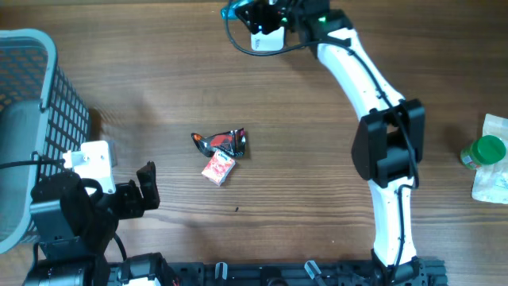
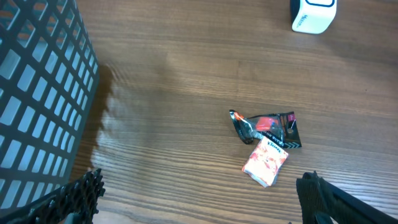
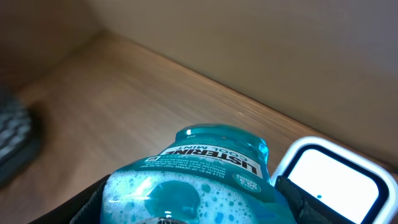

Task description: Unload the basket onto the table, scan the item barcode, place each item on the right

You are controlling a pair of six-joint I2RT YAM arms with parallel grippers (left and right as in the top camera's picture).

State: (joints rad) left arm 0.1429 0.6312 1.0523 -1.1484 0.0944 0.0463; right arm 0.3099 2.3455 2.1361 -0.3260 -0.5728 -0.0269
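Overhead: right gripper (image 1: 254,13) clamps the mouthwash bottle (image 1: 233,9) at the table (image 1: 317,199) far edge, just beside the scanner (image 1: 268,38). Left wrist: left gripper (image 2: 202,182) spread wide, basket (image 2: 37,93) close on its left, packets (image 2: 267,140) ahead. Right wrist: bottle fills the foreground, scanner window alongside.

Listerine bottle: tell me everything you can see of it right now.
The Listerine bottle is clear teal plastic, and its blue liquid is frothy with bubbles. A printed band reads LISTERINE COOL MINT, upside down in the right wrist view. The right end effector grips it from both sides, off the table near the far edge, close beside the white scanner and its lit window. The cap is not visible. I cannot tell whether the bottle touches the scanner.
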